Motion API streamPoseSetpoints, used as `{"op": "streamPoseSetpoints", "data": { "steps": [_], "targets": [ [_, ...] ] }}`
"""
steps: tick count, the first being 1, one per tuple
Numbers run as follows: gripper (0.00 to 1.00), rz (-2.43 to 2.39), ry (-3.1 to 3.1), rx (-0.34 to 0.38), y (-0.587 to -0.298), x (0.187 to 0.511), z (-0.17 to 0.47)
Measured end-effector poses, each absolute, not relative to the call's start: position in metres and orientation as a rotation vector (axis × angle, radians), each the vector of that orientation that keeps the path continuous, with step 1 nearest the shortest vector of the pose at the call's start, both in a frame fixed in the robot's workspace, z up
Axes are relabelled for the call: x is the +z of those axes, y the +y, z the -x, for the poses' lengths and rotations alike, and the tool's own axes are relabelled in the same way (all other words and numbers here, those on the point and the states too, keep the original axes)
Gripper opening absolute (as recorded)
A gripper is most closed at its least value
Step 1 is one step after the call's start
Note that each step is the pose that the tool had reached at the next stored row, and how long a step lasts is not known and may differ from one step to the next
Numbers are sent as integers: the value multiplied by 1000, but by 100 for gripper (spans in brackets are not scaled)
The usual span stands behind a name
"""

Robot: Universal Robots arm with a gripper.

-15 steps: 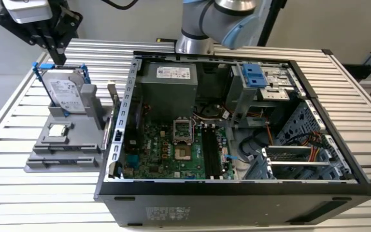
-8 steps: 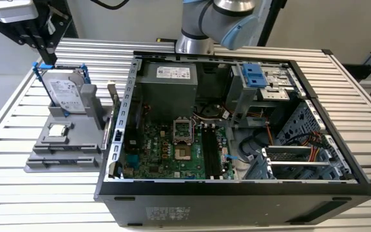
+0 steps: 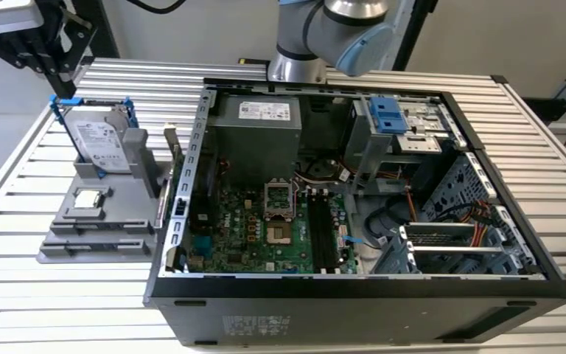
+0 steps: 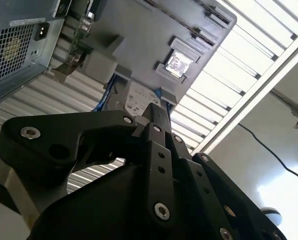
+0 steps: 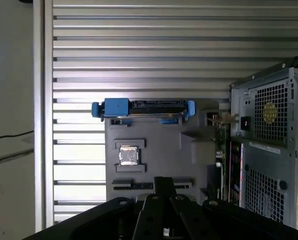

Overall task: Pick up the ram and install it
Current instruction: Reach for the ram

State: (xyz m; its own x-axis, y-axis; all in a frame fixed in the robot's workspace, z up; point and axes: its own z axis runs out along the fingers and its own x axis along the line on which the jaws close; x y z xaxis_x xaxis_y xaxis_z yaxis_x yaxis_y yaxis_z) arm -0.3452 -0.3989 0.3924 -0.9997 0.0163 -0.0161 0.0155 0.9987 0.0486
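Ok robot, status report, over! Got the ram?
Gripper shut, empty, over gray tray. Ram on edge at tray's side, beside computer case. Hard drive stands apart.

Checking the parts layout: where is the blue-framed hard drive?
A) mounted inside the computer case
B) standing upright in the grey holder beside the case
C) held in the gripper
B: the hard drive stands upright in the grey holder, outside the computer case, at the exterior view's left.

Silver-grey arm [image 3: 308,29] with blue joint cap [image 3: 364,53]; black pincer [image 4: 159,115] bearing silver screws [image 4: 161,211].
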Motion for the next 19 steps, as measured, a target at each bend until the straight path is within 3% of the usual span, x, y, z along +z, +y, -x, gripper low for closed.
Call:
{"op": "streamPoseSetpoints", "data": {
  "steps": [6, 19],
  "targets": [
    [0, -25, 3124, 76, -404, 392, 345],
    [0, -27, 3125, 76, -447, 392, 345]
  ]
}}
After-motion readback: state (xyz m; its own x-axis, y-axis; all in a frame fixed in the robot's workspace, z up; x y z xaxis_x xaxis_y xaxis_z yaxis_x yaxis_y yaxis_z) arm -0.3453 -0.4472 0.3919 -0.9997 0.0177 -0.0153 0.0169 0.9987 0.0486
